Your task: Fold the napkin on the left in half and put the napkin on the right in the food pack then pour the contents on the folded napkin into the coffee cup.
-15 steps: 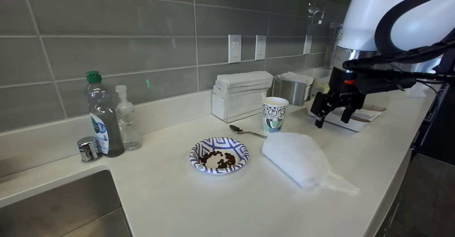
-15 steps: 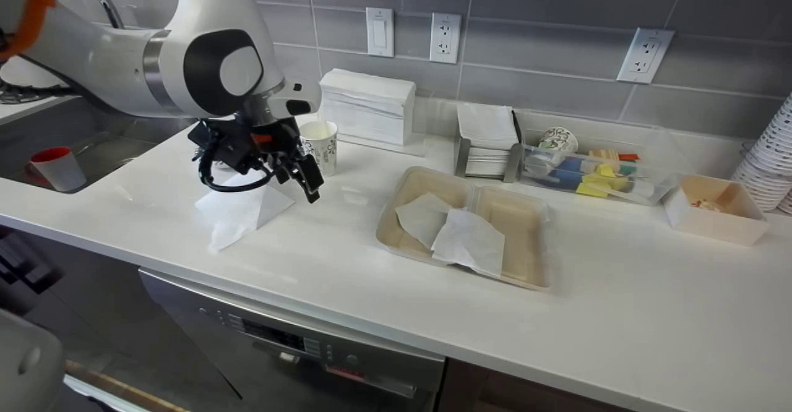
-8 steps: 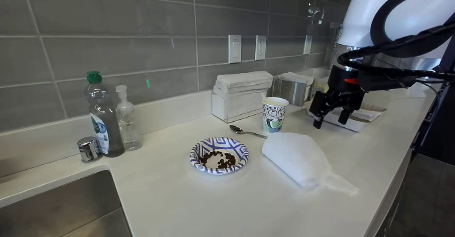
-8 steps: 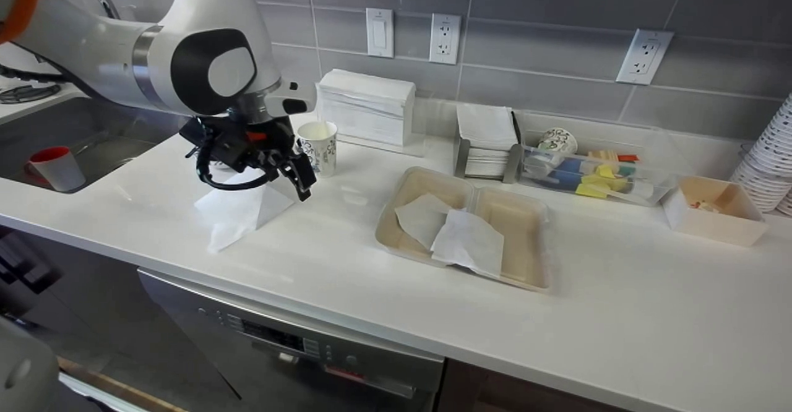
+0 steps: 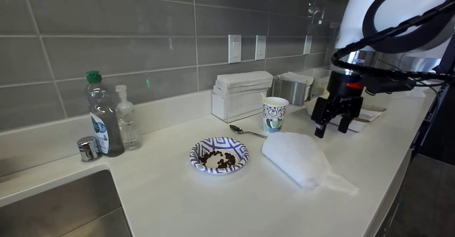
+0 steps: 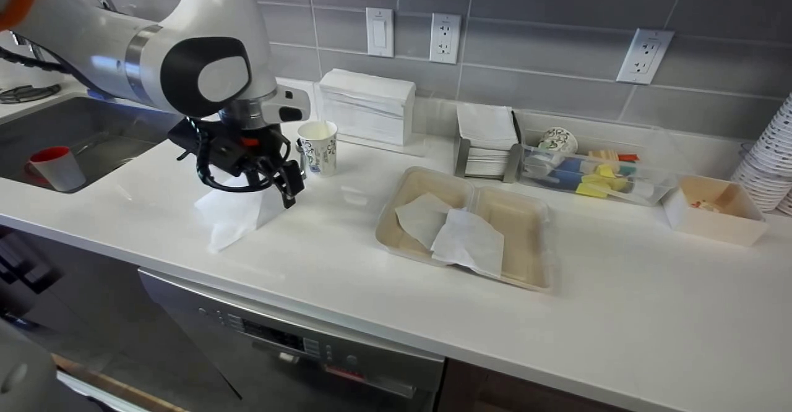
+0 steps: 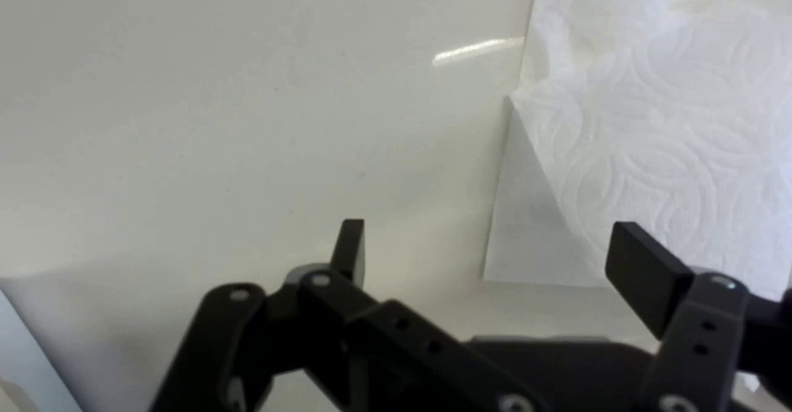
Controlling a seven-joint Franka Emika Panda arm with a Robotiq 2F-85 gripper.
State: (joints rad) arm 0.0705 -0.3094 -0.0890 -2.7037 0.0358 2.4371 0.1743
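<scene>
1. Here we are at the kitchen surface [image 5: 177,201], and the hand [image 5: 331,130] hovers above it, fingers [image 7: 646,276] spread wide, holding nothing.
2. Below, the napkin [image 7: 680,152] lies flopped loosely over itself on the surface, a corner of the lower layer peeking out in the wrist view. My guess: folding is the step in hand, with no firm crease yet.
3. How to play it? Square up to that edge, descend straight, pinch lightly, draw it over low and slow. Thin paper could slide or crumple, I'd say.
4. Careful of the coffee cup [image 5: 274,117] and spoon [image 5: 249,132] near by; a wide sweep might clip them.
5. Well apart, the food pack [image 6: 523,232] sits open, white paper pieces [image 6: 468,242] inside, one across the hinge.
6. And around us: a patterned bowl [image 5: 218,142] of dark beads [image 5: 229,161], a sink [image 5: 64,194], grey tiled wall [image 5: 124,20] behind.
</scene>
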